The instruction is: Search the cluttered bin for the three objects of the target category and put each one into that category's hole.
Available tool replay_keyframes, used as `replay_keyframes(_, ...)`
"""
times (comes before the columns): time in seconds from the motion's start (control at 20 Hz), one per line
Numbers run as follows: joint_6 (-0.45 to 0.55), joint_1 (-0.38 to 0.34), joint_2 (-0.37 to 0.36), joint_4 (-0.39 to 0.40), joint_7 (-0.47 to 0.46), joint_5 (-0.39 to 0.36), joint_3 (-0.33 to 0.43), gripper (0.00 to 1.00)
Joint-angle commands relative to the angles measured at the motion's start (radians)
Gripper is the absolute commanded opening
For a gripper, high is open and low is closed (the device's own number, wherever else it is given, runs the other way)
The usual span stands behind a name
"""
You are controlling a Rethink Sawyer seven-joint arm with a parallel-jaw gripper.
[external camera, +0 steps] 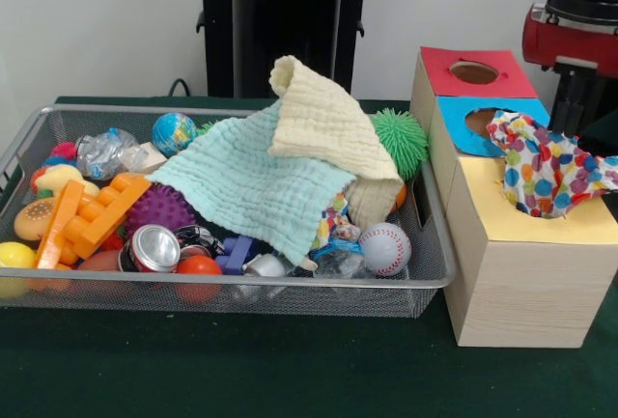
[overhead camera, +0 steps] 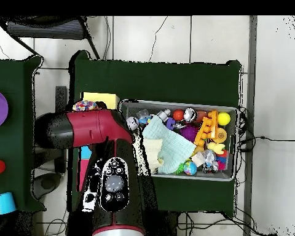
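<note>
Polka-dot cloth [external camera: 543, 169]: bunched over the yellow-topped box [external camera: 541, 227], covering its hole, mostly still outside.
Gripper: hidden behind the red arm [overhead camera: 91, 129]; I cannot tell its grip.
Risk: the loose cloth could snag and slide off instead of dropping in.
In the way: the mint cloth [external camera: 253, 186] and cream cloth [external camera: 328, 124] blanket the bin [external camera: 232, 288]; a dotted scrap [external camera: 331, 220] peeks out beneath them.

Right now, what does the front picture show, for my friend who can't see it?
A polka-dot cloth sticks out of the hole in the yellow-topped box, next to blue-topped and red-topped boxes. To the left, a wire bin is full of toys, with a mint cloth and a cream cloth piled on top.
</note>
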Motion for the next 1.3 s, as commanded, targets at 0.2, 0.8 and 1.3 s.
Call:
replay_keyframes(0.2, -0.053, 0.02, 0.098, -0.042, 0.122, 0.0, 0.022, 0.0)
replay_keyframes(0.8, 0.071, 0.059, 0.124, -0.099, 0.089, -0.041, -0.052, 0.0)
replay_keyframes(1.3, -0.14, 0.061, 0.145, -0.129, 0.133, -0.027, -0.082, 0.0)
